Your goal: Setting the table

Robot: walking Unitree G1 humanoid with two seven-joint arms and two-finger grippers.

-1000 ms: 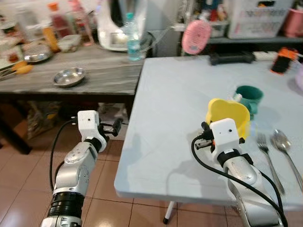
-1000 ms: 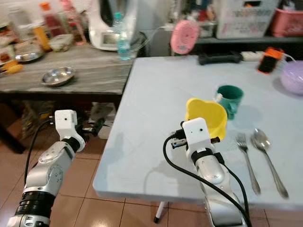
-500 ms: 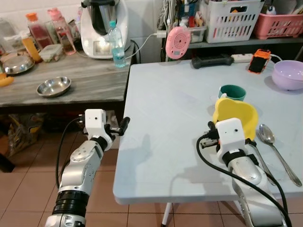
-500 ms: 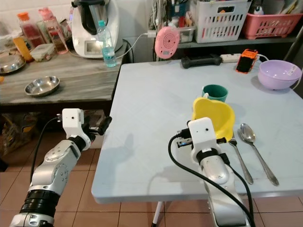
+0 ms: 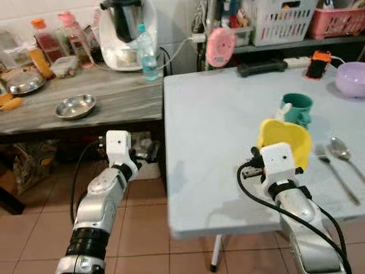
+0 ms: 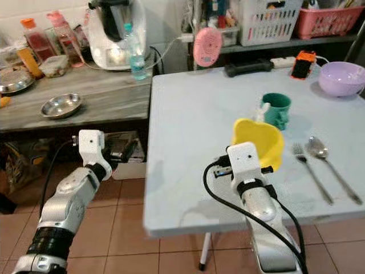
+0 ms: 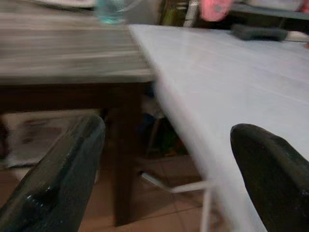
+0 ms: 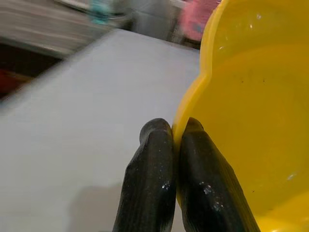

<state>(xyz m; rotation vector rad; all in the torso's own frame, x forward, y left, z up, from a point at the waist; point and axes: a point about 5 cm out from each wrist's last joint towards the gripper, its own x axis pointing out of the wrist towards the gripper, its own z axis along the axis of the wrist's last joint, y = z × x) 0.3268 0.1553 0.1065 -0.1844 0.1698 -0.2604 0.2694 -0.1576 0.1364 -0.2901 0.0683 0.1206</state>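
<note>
My right gripper [image 8: 172, 126] is shut on the rim of a yellow bowl [image 5: 285, 140], which it holds tilted a little above the pale blue table [image 5: 222, 114]. The bowl hangs just in front of a green mug [image 5: 297, 107] and to the left of a fork [image 5: 337, 172] and a spoon [image 5: 343, 150] lying on the table. My left gripper [image 7: 166, 126] is open and holds nothing, low beside the table's left edge, over the tiled floor.
A purple bowl [image 5: 351, 77], an orange phone [image 5: 317, 63] and a black object [image 5: 262, 67] lie at the table's far side. A wooden side table [image 5: 108, 100] on the left carries a steel bowl [image 5: 75, 106], a water bottle [image 5: 148, 56] and a kitchen appliance [image 5: 125, 28].
The whole picture has shifted, so the camera has moved. The yellow bowl stays in my right gripper, and my left gripper stays open beside the table's edge.
</note>
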